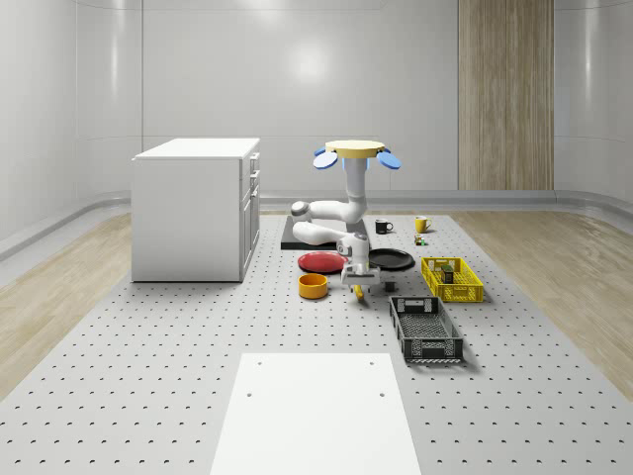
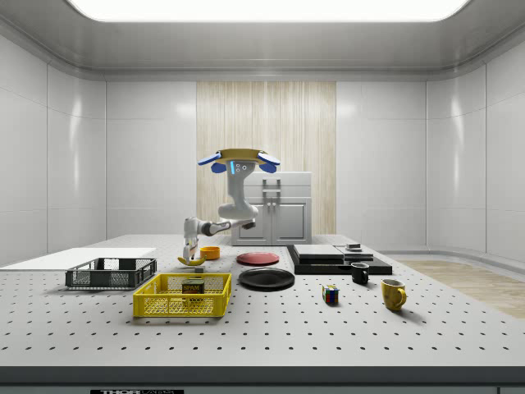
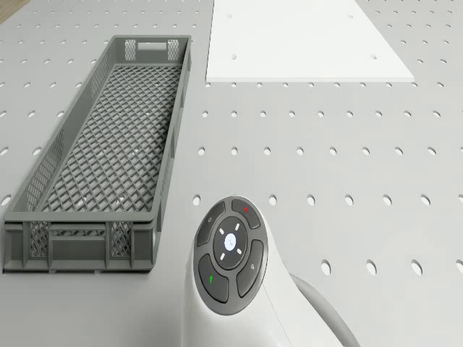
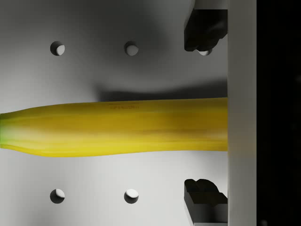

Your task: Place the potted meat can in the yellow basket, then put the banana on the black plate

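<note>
1. Hovering above the perforated table, over the red plate and black plate: drone, with the arm bent down toward the table.
2. Reaching low at the banana: gripper, just above the tabletop between the orange bowl and the grey crate.
3. Seen from the wrist: two dark fingertips standing apart, one on each side of the banana, a gap of bare table showing between each tip and the fruit; open, gripping nothing.
4. Lying flat on the table under the gripper: banana, crosswise between the fingertips, a green tinge at one end.
5. From the side: banana on the table below the gripper, beside the orange bowl, and apart from the black plate.
6. Sitting inside the yellow basket: potted meat can, upright as far as can be told; also in the basket in the whole-scene view.
7. Showing below the drone's camera: grey crate, a white board past it, and part of the arm.
8. Elsewhere on the table: white cabinet, black mug, yellow mug, colourful cube.
</note>
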Tool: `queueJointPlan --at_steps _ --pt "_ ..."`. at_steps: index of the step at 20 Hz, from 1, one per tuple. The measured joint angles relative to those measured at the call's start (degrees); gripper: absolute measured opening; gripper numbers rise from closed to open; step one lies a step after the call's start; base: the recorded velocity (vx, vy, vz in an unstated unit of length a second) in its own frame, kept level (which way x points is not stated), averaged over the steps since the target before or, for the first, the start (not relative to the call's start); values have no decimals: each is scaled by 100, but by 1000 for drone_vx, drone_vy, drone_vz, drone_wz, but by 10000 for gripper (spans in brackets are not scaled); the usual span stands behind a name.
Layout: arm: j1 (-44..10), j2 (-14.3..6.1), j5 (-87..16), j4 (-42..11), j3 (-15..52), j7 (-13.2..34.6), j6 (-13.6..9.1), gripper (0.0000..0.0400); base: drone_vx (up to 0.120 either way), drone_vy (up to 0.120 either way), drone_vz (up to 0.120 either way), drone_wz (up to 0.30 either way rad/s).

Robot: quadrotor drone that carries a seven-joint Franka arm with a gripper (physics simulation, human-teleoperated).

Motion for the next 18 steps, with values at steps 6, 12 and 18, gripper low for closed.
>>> queueJointPlan --at_steps 6,12,18 --pt "8 11 -256 130 -274 -80 130 400 0 0 0 0" --pt "50 34 -342 173 -360 -144 155 250 0 0 0 0" --pt "79 72 -392 181 -388 -228 125 189 0 0 0 0"
